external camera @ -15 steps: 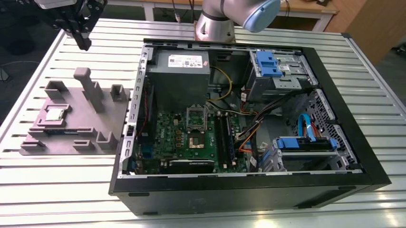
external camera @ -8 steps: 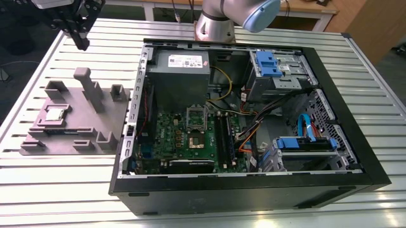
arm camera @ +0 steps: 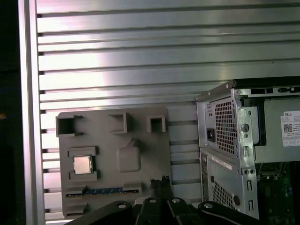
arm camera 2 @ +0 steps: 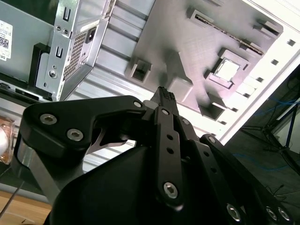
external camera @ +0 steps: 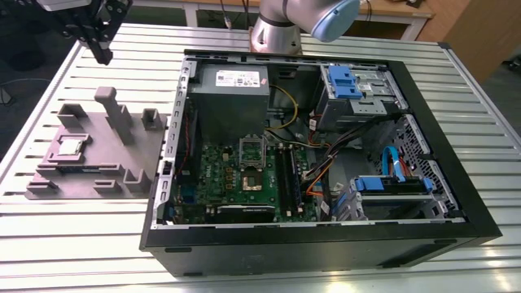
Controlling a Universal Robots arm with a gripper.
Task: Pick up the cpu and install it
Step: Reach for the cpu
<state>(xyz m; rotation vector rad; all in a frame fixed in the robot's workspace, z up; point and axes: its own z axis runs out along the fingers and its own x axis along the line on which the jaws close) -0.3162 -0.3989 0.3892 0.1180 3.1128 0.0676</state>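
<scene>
Shiny metal slats make up the table (external camera: 65, 244), and a big open computer box (external camera: 309, 250) lies on it. Inside the box is a green board (external camera: 216, 165) with a square socket (external camera: 251, 177) in its middle. Beside the box, on the exterior view's left, sits a grey plastic tray (external camera: 122, 155) with tall posts and little pockets.

The gripper (external camera: 104, 56) hangs high over the table near the far edge of the tray, well apart from everything. Both wrist views show its two black tips (arm camera 2: 162, 91) pressed together with nothing between them.

The cpu (external camera: 72, 146) lies flat in its own square pocket on the tray, silver side up, not yet picked up. It shows in the first wrist view (arm camera: 82, 165) with low grey walls close around it.

Things could go wrong here. If the tips come down while they are together, I think they would bump the top of the chip and not grab it. The chip is thin and the pocket walls are close, so a grip that is a bit off could catch a wall, or hold just one edge, and the chip could tilt and drop. The tall posts stand near too, and the gripper could knock them. A chip held crooked would likely not sit flat in the socket, and pushing it could hurt it.
</scene>
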